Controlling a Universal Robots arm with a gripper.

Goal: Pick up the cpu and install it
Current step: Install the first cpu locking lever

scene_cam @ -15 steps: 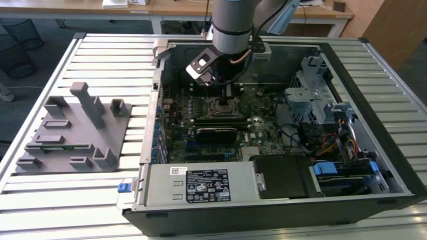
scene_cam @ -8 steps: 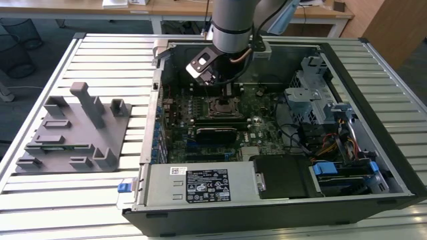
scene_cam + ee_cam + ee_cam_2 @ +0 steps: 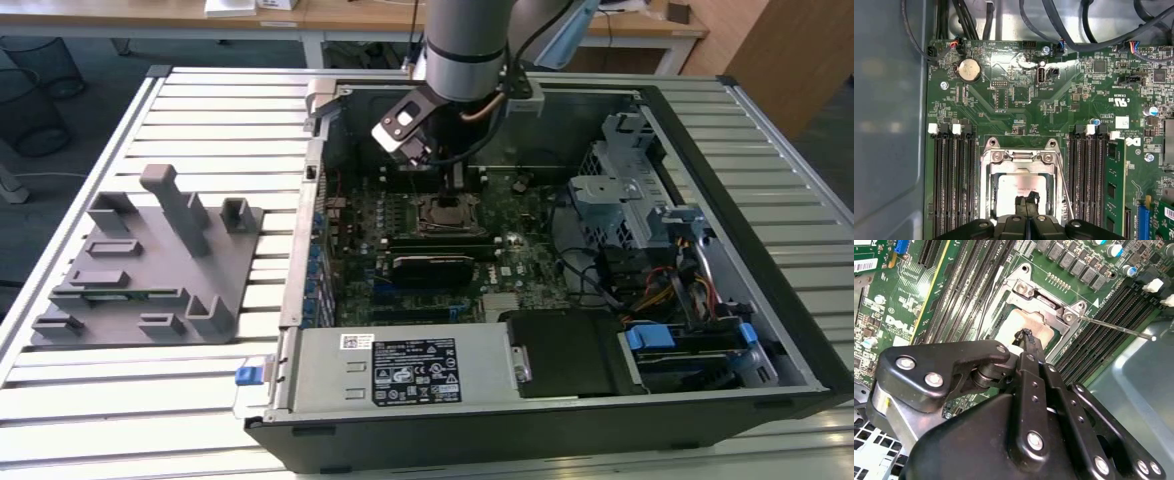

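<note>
We see the claw with its two black fingers pressed together, nothing pinched between them, pointing down into the open computer case. In both wrist views its tips hang over the cpu, and we cannot tell whether they touch it. The cpu lies flat inside the socket, its pale top showing through the metal frame. A thin lever rod juts out from one corner of the socket, clear of the frame. Dark memory slots run along both sides of the socket, and a green memory stick sits in the slot farthest from the socket on one side. Farther out on the green motherboard we see a round coin battery, with black cables beyond the board's edge. In the exterior view the case rests on a slatted worktop, and a grey part holder stands just beside it toward the exterior view's left
</note>
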